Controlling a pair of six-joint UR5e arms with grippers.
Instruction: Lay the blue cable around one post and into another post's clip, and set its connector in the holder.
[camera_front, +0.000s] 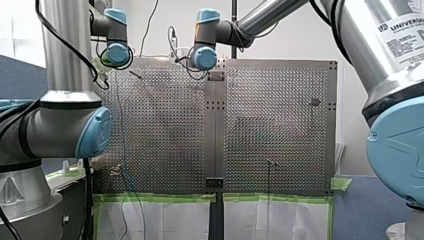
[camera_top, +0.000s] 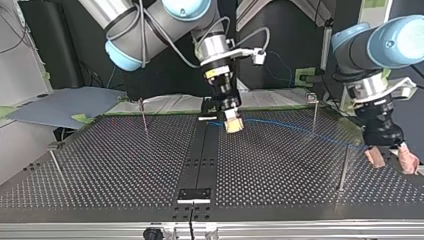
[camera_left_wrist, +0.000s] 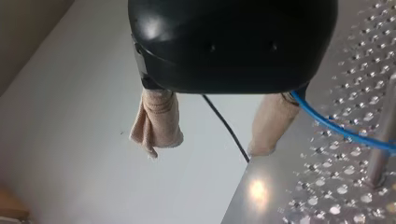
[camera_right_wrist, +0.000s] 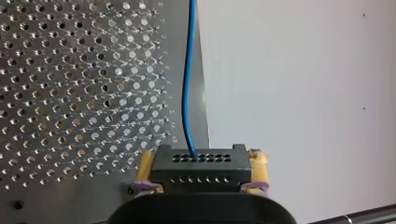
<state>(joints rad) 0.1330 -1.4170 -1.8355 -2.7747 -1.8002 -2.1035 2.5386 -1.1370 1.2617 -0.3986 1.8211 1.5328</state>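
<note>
My right fingers (camera_right_wrist: 145, 167) grip the black connector (camera_right_wrist: 201, 168); my left fingers (camera_left_wrist: 159, 116) stand wide apart.

The right wrist view shows the yellow pads pressed on both sides of the connector, and the blue cable (camera_right_wrist: 187, 84) leaving it ahead of me. Only the top view shows the whole run: from the connector at the frame's centre, over the table (camera_top: 125, 160), past a thin post (camera_top: 314, 112), to my left fingers at the right edge. The left wrist view shows the cable passing just beside one beige pad.
</note>
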